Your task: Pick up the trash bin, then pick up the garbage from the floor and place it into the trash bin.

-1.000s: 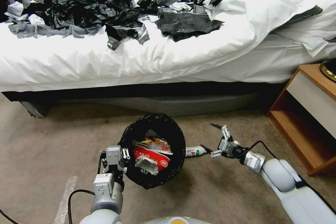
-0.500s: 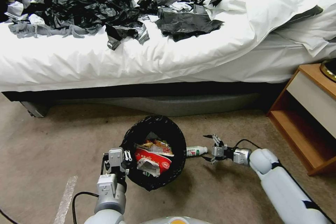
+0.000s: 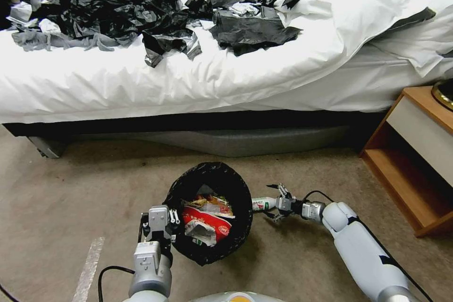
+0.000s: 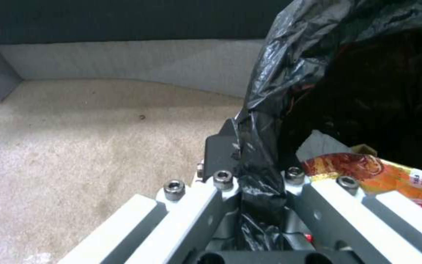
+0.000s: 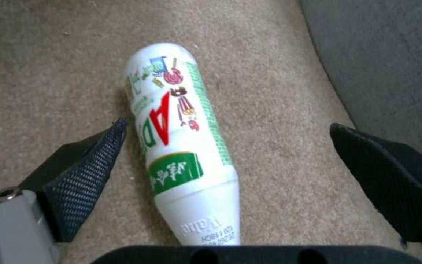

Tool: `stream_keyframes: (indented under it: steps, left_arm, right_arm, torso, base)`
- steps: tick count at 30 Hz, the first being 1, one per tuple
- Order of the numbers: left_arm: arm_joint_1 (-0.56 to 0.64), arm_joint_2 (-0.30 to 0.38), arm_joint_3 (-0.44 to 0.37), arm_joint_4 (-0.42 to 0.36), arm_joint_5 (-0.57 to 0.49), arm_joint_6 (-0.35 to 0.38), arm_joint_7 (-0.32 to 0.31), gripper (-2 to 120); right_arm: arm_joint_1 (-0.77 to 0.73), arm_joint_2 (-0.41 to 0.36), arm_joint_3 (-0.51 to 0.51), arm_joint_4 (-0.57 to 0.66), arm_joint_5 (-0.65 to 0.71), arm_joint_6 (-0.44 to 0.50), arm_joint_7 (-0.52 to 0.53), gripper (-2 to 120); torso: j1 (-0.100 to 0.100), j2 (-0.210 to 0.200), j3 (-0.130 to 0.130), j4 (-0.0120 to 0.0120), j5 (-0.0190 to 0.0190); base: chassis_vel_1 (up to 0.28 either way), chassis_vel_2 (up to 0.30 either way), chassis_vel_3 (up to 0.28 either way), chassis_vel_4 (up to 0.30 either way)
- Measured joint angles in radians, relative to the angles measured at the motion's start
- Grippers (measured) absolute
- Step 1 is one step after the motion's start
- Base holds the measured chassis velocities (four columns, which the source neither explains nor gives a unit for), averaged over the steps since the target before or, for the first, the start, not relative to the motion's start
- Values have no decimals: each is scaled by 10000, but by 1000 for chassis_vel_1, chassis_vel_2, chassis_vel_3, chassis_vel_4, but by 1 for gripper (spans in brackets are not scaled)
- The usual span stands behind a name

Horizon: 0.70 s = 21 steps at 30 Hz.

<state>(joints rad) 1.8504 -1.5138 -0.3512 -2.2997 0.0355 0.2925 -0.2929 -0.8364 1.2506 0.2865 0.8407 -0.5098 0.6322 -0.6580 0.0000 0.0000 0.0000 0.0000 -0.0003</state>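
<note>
The trash bin [image 3: 236, 184], lined with a crinkly black bag, hangs just above the carpet in front of me with red and yellow wrappers [image 3: 207, 219] inside. My left gripper [image 3: 163, 222] is shut on the bin's near-left rim; the left wrist view shows its fingers [image 4: 221, 154] pinching the bag-covered rim [image 4: 260, 172], with a wrapper [image 4: 367, 170] beside them. A small white bottle [image 3: 263, 204] with red and green print lies on the carpet right of the bin. My right gripper [image 3: 276, 203] is open down at the floor. The bottle [image 5: 181, 139] lies between its mesh pads [image 5: 89, 176], untouched.
A bed [image 3: 141, 89] with white sheets spans the back, a heap of black and grey plastic sheets [image 3: 118, 9] on top and a grey base [image 3: 226, 139] below. A wooden nightstand [image 3: 415, 151] stands at the right. A pale tape strip [image 3: 89, 264] marks the carpet at left.
My right arm has dropped and reached left, bringing its open fingers from beside the bottle to around it. The bin and left gripper have sunk slightly toward me.
</note>
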Motion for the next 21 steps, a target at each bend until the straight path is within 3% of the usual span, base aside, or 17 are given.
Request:
stream_keyframes:
  steps: [11, 17, 19, 21]
  left_arm:
    - [122, -44, 31, -73, 107, -58, 2, 1]
    - [191, -74, 57, -73, 161, -105, 2, 1]
    - [228, -78, 79, -73, 196, -138, 3, 1]
    - [229, -78, 80, -73, 200, -142, 3, 1]
  right_arm:
    - [257, 284, -174, -697, -143, 17, 196, 100]
    - [368, 413, -193, -1110, -237, 17, 226, 89]
    - [494, 576, -174, -1510, -259, 17, 285, 78]
    - [525, 616, -159, -1631, -270, 16, 297, 75]
  torso:
    - [0, 0, 0, 0, 2]
    - [0, 0, 0, 0, 2]
    - [0, 0, 0, 1, 3]
    - [1, 0, 0, 1, 3]
  base:
    - [0, 0, 0, 0]
    - [0, 0, 0, 0]
    - [0, 0, 0, 0]
    - [0, 0, 0, 0]
